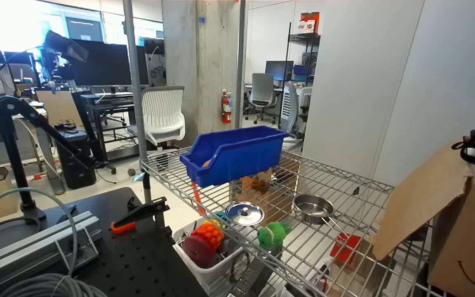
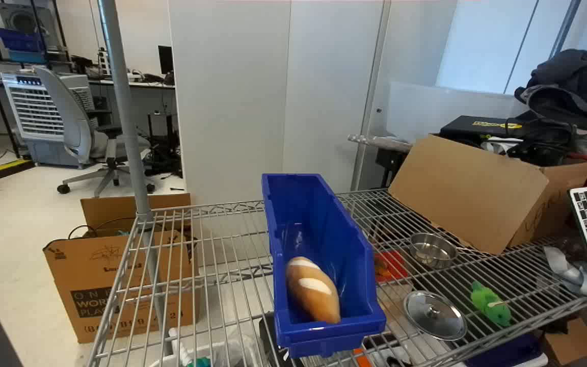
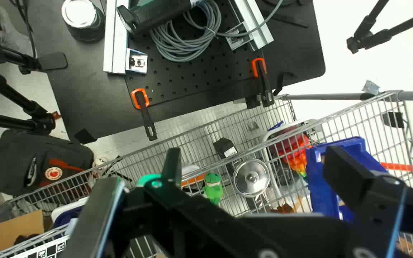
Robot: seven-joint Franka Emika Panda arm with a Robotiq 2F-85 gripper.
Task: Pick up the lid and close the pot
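The lid (image 1: 244, 213) is a shiny silver disc with a centre knob. It lies knob up on the wire shelf and also shows in an exterior view (image 2: 435, 315) and in the wrist view (image 3: 251, 178). The pot (image 1: 313, 206) stands upright and open on the shelf, apart from the lid, its handle pointing out to one side. It also shows in an exterior view (image 2: 432, 250); in the wrist view it is hidden. My gripper (image 3: 255, 158) is open and empty, high above the shelf, with the lid appearing between its fingers. No exterior view shows the gripper.
A blue bin (image 1: 250, 161) holding a bread-like item (image 2: 314, 290) stands on the wire shelf near the lid. A green toy (image 2: 492, 304) lies beside the lid. A cardboard box (image 2: 477, 188) stands near the pot. A black table (image 3: 206, 82) with clamps adjoins the shelf.
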